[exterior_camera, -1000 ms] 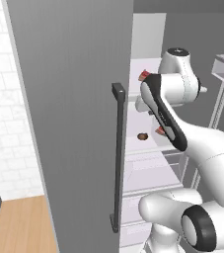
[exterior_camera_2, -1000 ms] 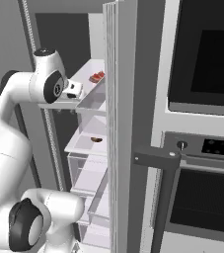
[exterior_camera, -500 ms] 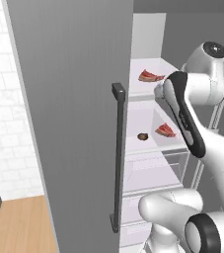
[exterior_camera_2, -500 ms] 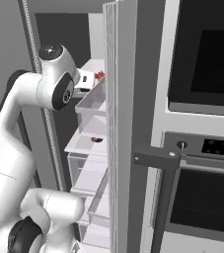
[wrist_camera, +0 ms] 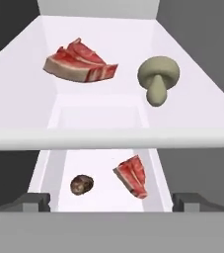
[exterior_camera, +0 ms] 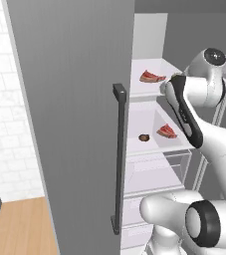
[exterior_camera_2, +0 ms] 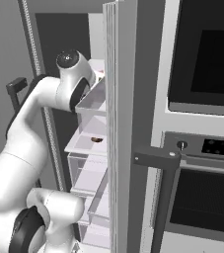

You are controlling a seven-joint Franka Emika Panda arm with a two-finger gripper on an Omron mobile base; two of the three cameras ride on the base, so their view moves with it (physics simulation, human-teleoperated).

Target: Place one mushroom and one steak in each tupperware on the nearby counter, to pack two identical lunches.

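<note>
On the fridge's upper shelf lie a raw red steak [wrist_camera: 80, 63] [exterior_camera: 152, 76] and a pale mushroom [wrist_camera: 157, 77]. The lower shelf holds a small dark-brown mushroom [wrist_camera: 82, 184] [exterior_camera: 144, 137] [exterior_camera_2: 96, 140] and a second steak [wrist_camera: 133, 176] [exterior_camera: 167, 131]. My gripper [wrist_camera: 111, 201] faces the shelf fronts from outside the fridge, open wide with nothing between its fingertips [wrist_camera: 33, 201]. It is level with the upper shelf's front edge. The tupperware is out of view. A strip of tan floor [exterior_camera: 17, 229] shows at lower left under white tiles.
The open grey fridge door [exterior_camera: 74, 109] with its dark vertical handle [exterior_camera: 118, 159] stands left of the shelves. Clear drawers [exterior_camera: 157, 169] sit below the lower shelf. A wall oven [exterior_camera_2: 202, 59] with a bar handle [exterior_camera_2: 155, 160] stands to the fridge's right.
The jaws have gone from nearly shut to wide open. My arm has swung right, across the front of the shelves, uncovering the lower steak in the left base view.
</note>
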